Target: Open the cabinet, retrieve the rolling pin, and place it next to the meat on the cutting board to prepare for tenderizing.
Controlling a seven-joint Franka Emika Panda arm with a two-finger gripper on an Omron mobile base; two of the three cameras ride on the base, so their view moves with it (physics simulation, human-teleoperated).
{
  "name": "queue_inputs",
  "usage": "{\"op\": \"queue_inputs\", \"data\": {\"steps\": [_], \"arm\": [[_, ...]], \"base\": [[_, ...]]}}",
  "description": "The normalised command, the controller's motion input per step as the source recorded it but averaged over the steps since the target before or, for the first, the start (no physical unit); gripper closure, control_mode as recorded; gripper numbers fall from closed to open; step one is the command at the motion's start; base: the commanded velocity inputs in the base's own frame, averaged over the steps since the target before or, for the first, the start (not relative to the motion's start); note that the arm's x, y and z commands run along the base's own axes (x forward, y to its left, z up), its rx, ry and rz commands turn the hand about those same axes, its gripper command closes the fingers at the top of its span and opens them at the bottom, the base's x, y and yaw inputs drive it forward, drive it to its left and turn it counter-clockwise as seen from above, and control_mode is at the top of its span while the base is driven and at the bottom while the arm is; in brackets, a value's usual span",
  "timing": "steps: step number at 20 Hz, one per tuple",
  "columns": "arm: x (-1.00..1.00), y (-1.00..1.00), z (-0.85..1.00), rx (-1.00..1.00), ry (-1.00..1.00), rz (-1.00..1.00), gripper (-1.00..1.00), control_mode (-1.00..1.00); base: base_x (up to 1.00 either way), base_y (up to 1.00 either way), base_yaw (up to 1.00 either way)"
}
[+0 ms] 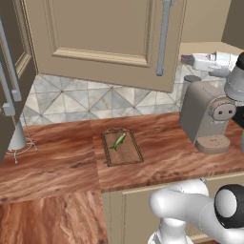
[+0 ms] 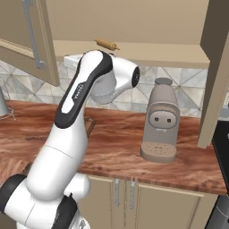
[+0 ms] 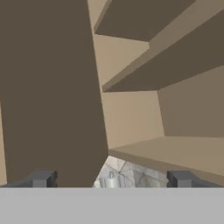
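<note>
- Looking left, we see our gripper [image 3: 111, 179] with jaws spread wide, empty, facing the opened cabinet [image 3: 144, 113].
- Rightward, the rolling pin [image 2: 106, 44] rests on the cabinet's bottom shelf, long axis slanting left to right, probably just beyond our hand.

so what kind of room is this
A simulated kitchen, most likely: a reddish-brown wood-grain counter carrying a grey coffee machine, a beige raised-panel wall cabinet above, and grey diamond-patterned backsplash tiles.
</note>
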Motion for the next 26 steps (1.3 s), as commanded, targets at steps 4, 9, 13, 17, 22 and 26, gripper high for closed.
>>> {"op": "queue_inputs", "data": {"steps": [4, 9, 13, 17, 22, 26], "arm": [[0.29, 0.26, -0.14, -0.03, 0.0, 0.03, -1.0, -1.0], [0.04, 0.42, -0.13, -0.03, 0.0, 0.08, -1.0, -1.0], [-0.02, 0.61, -0.13, -0.05, 0.0, 0.14, -1.0, -1.0], [-0.14, 0.71, -0.16, -0.07, -0.01, 0.18, -1.0, -1.0], [-0.27, 0.8, -0.17, -0.09, -0.04, 0.2, -1.0, -1.0], [-0.33, 0.84, -0.16, -0.08, -0.05, 0.2, -1.0, -1.0]], "base": [[0.0, 0.0, 0.0], [0.0, 0.0, 0.0], [0.0, 0.0, 0.0], [0.0, 0.0, 0.0], [0.0, 0.0, 0.0], [0.0, 0.0, 0.0]]}}
